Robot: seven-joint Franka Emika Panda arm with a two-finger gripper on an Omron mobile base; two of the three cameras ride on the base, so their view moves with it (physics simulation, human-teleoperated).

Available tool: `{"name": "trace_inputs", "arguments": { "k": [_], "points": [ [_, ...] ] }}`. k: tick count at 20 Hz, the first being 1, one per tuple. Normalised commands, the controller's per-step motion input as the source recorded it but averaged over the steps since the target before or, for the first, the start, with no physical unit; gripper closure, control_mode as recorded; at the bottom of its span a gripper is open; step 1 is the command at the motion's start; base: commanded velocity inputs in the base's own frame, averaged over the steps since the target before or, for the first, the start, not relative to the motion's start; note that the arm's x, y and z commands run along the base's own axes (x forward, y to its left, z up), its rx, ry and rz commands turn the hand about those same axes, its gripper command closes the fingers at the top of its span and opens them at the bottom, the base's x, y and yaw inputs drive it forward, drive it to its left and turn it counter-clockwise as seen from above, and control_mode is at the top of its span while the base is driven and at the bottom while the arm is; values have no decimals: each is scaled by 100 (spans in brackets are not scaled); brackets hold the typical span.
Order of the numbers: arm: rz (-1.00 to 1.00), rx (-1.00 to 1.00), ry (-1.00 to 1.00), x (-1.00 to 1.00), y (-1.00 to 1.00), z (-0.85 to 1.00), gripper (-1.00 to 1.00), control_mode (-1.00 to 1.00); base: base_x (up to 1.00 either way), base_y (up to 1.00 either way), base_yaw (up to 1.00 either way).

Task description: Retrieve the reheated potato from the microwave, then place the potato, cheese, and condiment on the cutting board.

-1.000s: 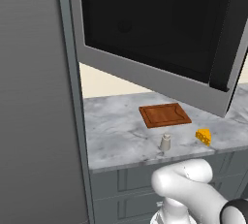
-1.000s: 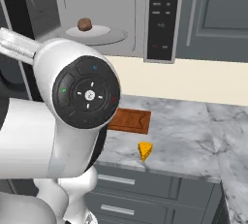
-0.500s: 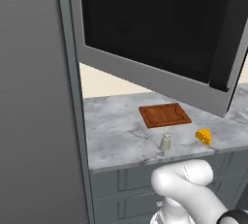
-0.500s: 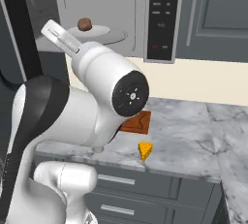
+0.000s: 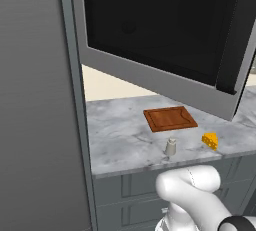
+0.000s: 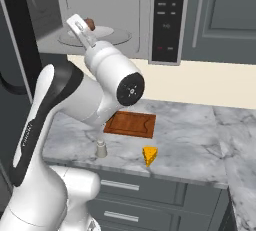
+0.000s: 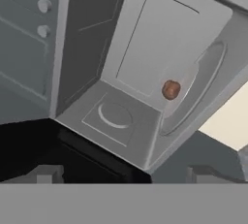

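Note:
The microwave (image 6: 125, 10) hangs above the counter with its black glass door (image 5: 165, 40) swung wide open. On the round white turntable (image 6: 112, 36) inside sits the tan-brown potato (image 6: 90, 23) (image 7: 170, 89). My gripper (image 6: 77, 25) (image 7: 126, 175) is raised at the mouth of the cavity, just in front of the potato, open and holding nothing. On the marble counter below lie the reddish-brown cutting board (image 5: 170, 119) (image 6: 131, 124), bare, the off-white condiment (image 5: 170, 147) (image 6: 101, 149) near the front edge, and the yellow cheese (image 5: 210, 140) (image 6: 149, 155) to its right.
The open door overhangs the counter (image 5: 120, 135) (image 6: 195, 140) on the left of the cavity. A dark button panel (image 6: 169, 15) lines the microwave's right side. A tall grey cabinet wall (image 5: 35, 100) stands at the left, with grey drawers (image 6: 145, 195) under the counter.
My arm has swung away from in front of the right base camera and stretched up and back, bringing the open gripper to the microwave opening. The counter items have not moved.

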Motion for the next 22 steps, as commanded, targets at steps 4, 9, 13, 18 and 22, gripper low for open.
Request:
{"name": "trace_inputs", "arguments": {
  "k": [4, 9, 13, 18, 22],
  "points": [
    [2, 18, 18, 40, 13, 0, -100, -100, 0, 0, 0],
    [12, 12, 10, -11, 26, 1, -100, -100, 0, 0, 0],
    [16, 8, 7, -2, 44, 0, -100, -100, 0, 0, 0],
    [22, 6, 1, -34, 47, 4, -100, -100, 0, 0, 0],
    [25, 1, 0, -78, 51, 14, -100, -100, 0, 0, 0]
  ]
}}
